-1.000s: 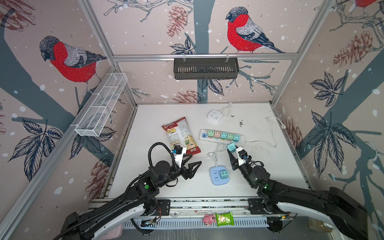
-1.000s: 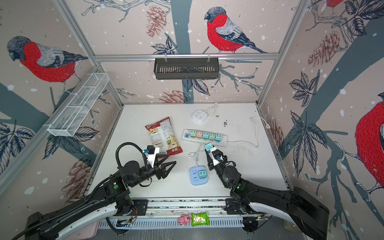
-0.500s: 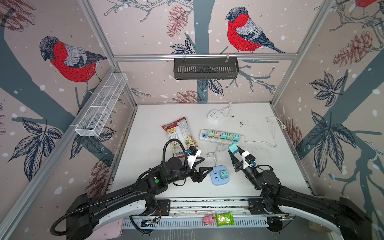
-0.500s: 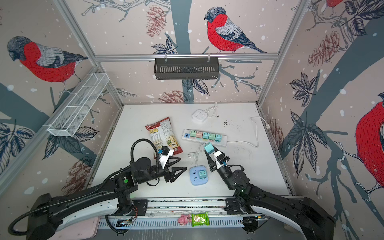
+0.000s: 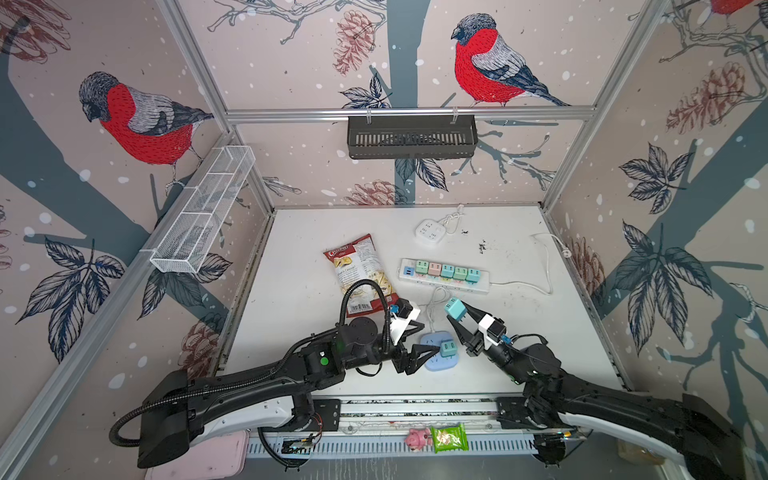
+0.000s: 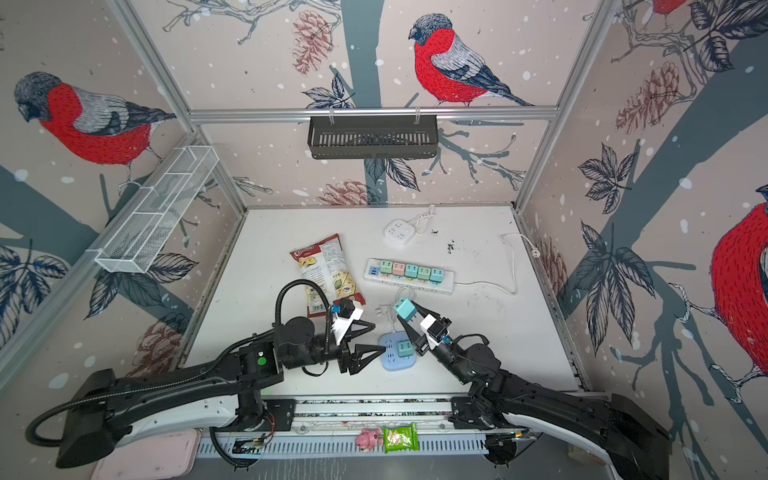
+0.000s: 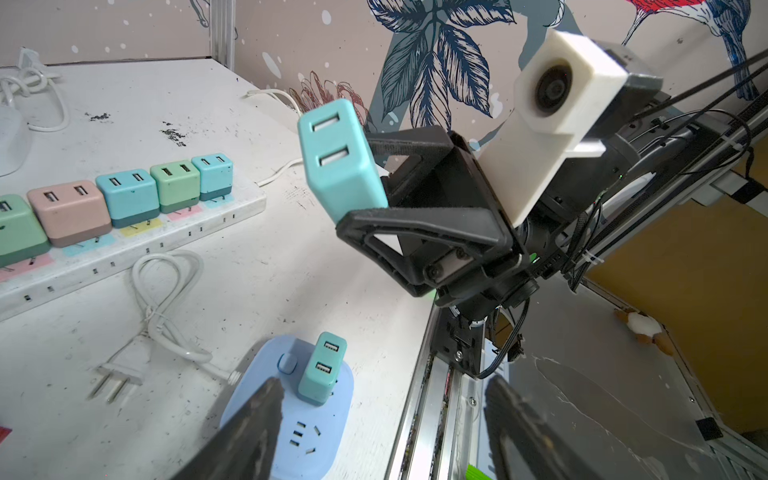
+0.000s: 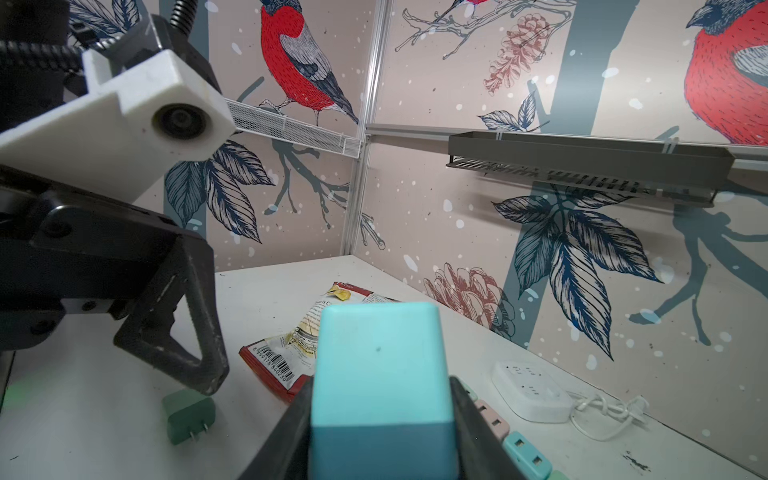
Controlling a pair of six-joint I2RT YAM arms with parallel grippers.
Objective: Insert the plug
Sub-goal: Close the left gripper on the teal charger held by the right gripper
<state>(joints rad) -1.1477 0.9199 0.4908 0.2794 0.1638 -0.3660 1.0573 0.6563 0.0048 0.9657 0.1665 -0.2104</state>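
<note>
A teal plug (image 5: 455, 309) (image 6: 405, 309) (image 7: 338, 162) (image 8: 378, 345) is held above the table, with my right gripper (image 5: 459, 318) (image 8: 380, 399) shut on its sides. Below and to its left lies the pale blue socket block (image 5: 434, 368) (image 6: 388, 365) (image 7: 307, 436), with another teal plug (image 5: 446, 348) (image 7: 322, 370) standing in it. My left gripper (image 5: 428, 338) (image 6: 379, 338) (image 7: 384, 379) is open at the block's left side. One of its fingers (image 7: 257, 415) reaches over the block's near edge. Nothing is between its fingers.
A white power strip (image 5: 478, 286) (image 7: 166, 245) carrying several coloured plugs lies behind. A chip bag (image 5: 357, 266), a white square socket (image 5: 430, 230) and a loose white cable (image 7: 162, 307) are nearby. A green plug (image 8: 189, 417) lies under my left wrist. The front rail (image 5: 415, 405) is close.
My left gripper has moved right, up to the blue socket block, staying open. The right gripper has shifted slightly with the teal plug still in it.
</note>
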